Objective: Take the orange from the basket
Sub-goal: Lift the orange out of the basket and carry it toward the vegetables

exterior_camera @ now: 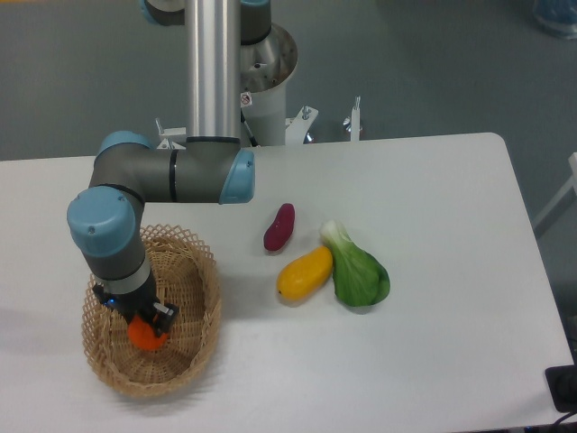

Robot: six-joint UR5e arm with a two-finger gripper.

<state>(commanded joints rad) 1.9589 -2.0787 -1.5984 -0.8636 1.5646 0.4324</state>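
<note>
End effector (144, 323) grips orange (144, 335) inside basket (200, 293); purple vegetable (279, 227) well apart.

robot lab: arm pedestal (261, 63) bolted behind white table (433, 198) (grey floor).

You are looking down on a white table (433, 180) with rounded corners. Beyond its far edge lies a grey floor (415, 63), evenly lit. A blue object (556, 16), cut off by the frame, sits on the floor past the table's far right corner. A dark object (563, 388) shows off its near right corner.
</note>
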